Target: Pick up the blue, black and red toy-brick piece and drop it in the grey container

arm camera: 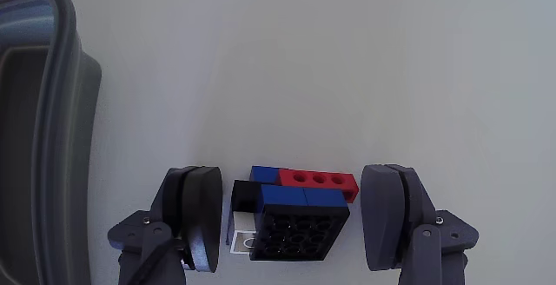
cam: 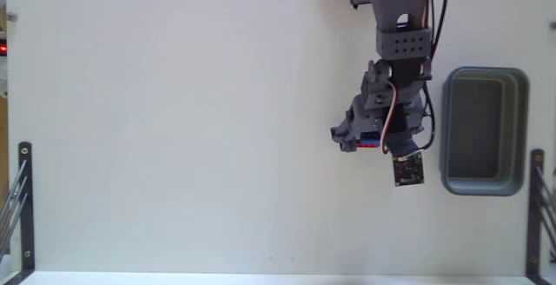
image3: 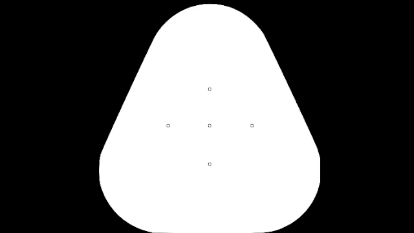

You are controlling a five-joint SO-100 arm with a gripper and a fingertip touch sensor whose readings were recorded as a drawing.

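The toy-brick piece point(arm camera: 300, 207), blue and black with a red strip on one side, lies on the white table in the wrist view. My gripper point(arm camera: 291, 220) straddles it, open, with one grey finger point(arm camera: 195, 215) to its left and the other close on its right; thin gaps show on both sides. In the fixed view the piece point(cam: 371, 141) shows as a blue and red speck under the gripper point(cam: 360, 135). The grey container point(cam: 485, 75) stands just right of the arm there, and its rim point(arm camera: 78, 68) fills the wrist view's left edge.
A small dark circuit board point(cam: 408, 170) hangs off the arm just below the gripper in the fixed view. Black metal brackets point(cam: 23, 198) stand at the table's lower left and lower right edges. White table stretches to the left of the arm.
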